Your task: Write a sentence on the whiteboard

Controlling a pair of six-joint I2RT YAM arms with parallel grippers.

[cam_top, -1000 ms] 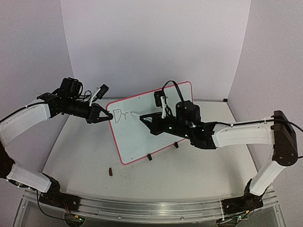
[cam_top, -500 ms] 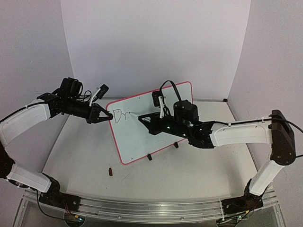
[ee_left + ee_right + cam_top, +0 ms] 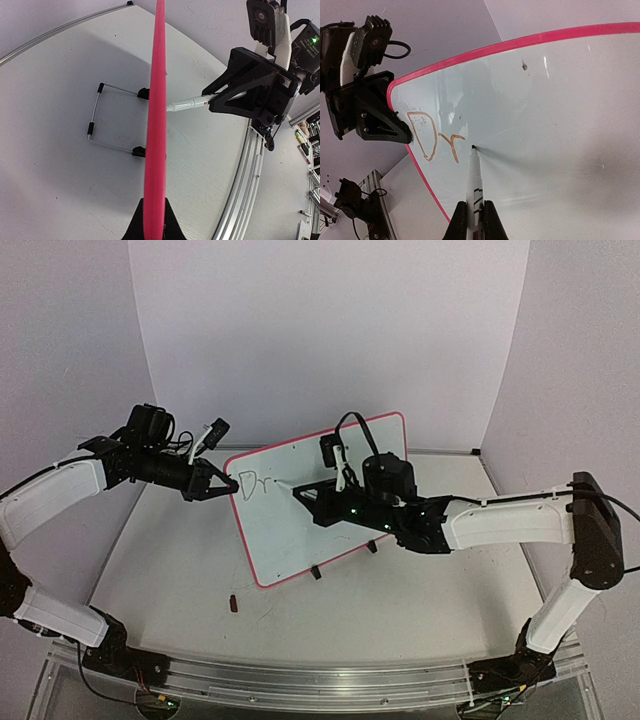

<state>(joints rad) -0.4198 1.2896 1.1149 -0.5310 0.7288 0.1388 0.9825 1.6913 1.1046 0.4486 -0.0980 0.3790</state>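
Whiteboard [image 3: 285, 540], red-framed: stands tilted on its black feet at mid-table. Sentence [image 3: 432, 140]: two letters entered, "Dr", at the board's upper left corner; most of it is yet to come. My left pincer [image 3: 232, 486]: clenched on the board's left frame edge. My right pincer [image 3: 475, 220]: clenched on a marker pen [image 3: 473, 180], tip touching the face just right of the "r". Hazards, as I judge them: heavy tip pressure may rock the board on its wire stand [image 3: 95, 120]; my single edge grip may slip and skew the stroke.
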